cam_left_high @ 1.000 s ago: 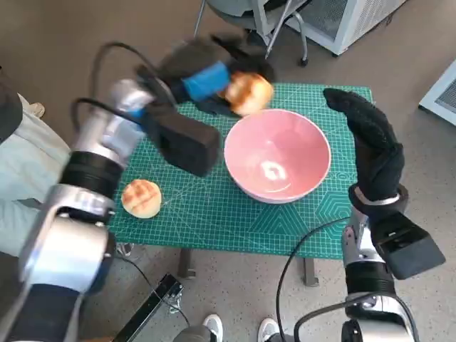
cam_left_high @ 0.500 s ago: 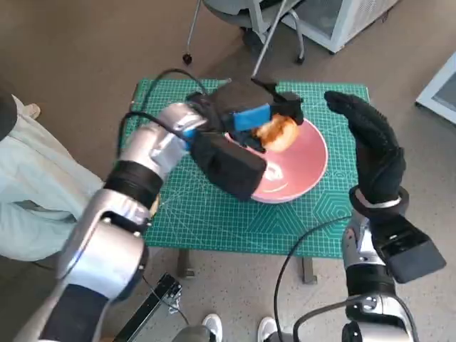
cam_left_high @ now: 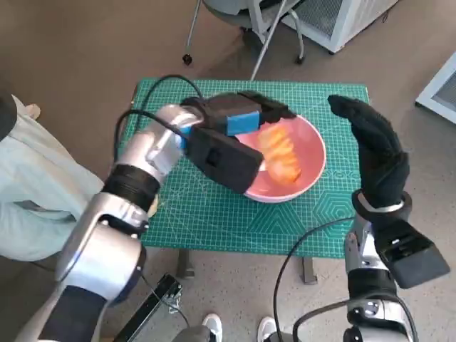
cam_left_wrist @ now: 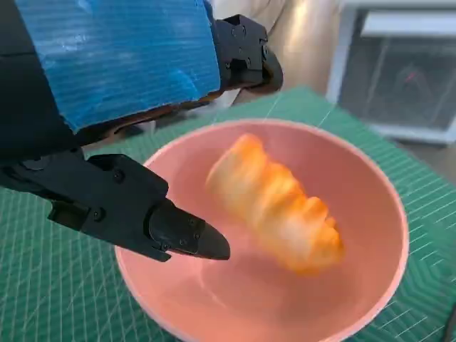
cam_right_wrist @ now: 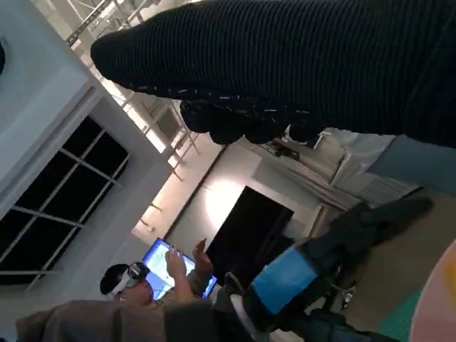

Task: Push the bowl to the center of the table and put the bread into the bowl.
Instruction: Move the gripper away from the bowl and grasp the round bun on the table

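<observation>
Where the head view looks down on the green surface (cam_left_high: 214, 214), the pink bowl (cam_left_high: 313, 167) sits near its middle with the bread (cam_left_high: 279, 154), blurred, inside it. The left hand (cam_left_high: 239, 114) reaches over the bowl's far rim, fingers spread and holding nothing, apart from the bread. The right hand (cam_left_high: 374, 153) stands upright just beside the bowl's right side, flat and released, gripping nothing. A pale trouser leg (cam_left_high: 28, 199) of a seated person shows at the left edge, and chair legs (cam_left_high: 263, 43) stand beyond the surface.

From the left wrist view, the bread (cam_left_wrist: 274, 203) lies smeared by motion inside the bowl (cam_left_wrist: 385, 214), with the left hand (cam_left_wrist: 128, 92) above it and its fingers (cam_left_wrist: 178, 235) parted, clear of the bread.

From the right wrist view, the gloved right hand (cam_right_wrist: 299, 64) fills the top. Beyond it the left hand (cam_right_wrist: 313, 274) with its blue tape shows, and a person (cam_right_wrist: 135, 285) sits far behind with raised hands.
</observation>
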You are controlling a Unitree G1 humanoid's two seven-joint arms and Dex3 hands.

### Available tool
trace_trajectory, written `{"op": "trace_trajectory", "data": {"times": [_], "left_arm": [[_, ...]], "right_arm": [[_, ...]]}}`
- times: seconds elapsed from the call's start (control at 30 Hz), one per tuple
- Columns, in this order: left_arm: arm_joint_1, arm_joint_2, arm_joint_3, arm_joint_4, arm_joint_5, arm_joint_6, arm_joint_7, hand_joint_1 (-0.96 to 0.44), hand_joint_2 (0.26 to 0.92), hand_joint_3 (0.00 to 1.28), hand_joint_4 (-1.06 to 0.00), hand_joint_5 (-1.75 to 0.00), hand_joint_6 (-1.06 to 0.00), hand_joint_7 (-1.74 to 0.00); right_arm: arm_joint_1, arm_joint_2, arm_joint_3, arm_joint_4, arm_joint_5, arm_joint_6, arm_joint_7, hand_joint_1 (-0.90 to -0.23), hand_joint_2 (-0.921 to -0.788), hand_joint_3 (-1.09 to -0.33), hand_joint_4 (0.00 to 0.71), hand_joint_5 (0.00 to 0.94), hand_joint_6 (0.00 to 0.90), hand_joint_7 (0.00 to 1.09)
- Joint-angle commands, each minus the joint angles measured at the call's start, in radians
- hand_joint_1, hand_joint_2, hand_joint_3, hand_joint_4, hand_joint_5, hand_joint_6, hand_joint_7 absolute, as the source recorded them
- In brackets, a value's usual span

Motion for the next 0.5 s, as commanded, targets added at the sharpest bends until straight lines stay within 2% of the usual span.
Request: {"op": "trace_trajectory", "data": {"times": [0.03, 0.2, 0.23, 0.37, 0.5], "left_arm": [[0.069, 0.088, 0.033, -0.114, -0.039, -0.067, -0.003, -0.26, 0.799, 0.04, 0.00, 0.00, 0.00, -0.27], [0.188, 0.212, 0.101, -0.302, -0.129, -0.134, -0.057, -0.26, 0.801, 0.04, -0.02, -0.01, 0.00, -0.26], [0.249, 0.274, 0.136, -0.386, -0.180, -0.132, -0.095, -0.24, 0.798, 0.03, -0.04, -0.02, -0.01, -0.25], [0.413, 0.421, 0.221, -0.627, -0.296, -0.054, -0.208, -0.20, 0.783, 0.01, -0.09, -0.03, -0.07, -0.26], [0.513, 0.503, 0.263, -0.735, -0.319, 0.027, -0.265, -0.18, 0.773, 0.00, -0.13, -0.01, -0.13, -0.21]], "right_arm": [[0.028, 0.002, -0.002, -0.003, 0.009, 0.016, 0.003, -0.594, -0.921, -0.708, 0.316, 0.010, 0.012, 0.81], [0.032, 0.007, -0.001, -0.014, 0.014, 0.026, 0.003, -0.590, -0.921, -0.708, 0.317, 0.010, 0.013, 0.81], [0.031, 0.007, 0.000, -0.015, 0.015, 0.026, 0.005, -0.587, -0.921, -0.707, 0.318, 0.009, 0.015, 0.81], [0.029, 0.007, 0.002, -0.013, 0.025, 0.028, 0.016, -0.575, -0.921, -0.708, 0.318, 0.009, 0.015, 0.80], [0.023, 0.006, 0.003, -0.002, 0.026, 0.023, 0.022, -0.573, -0.921, -0.708, 0.319, 0.009, 0.017, 0.80]]}}
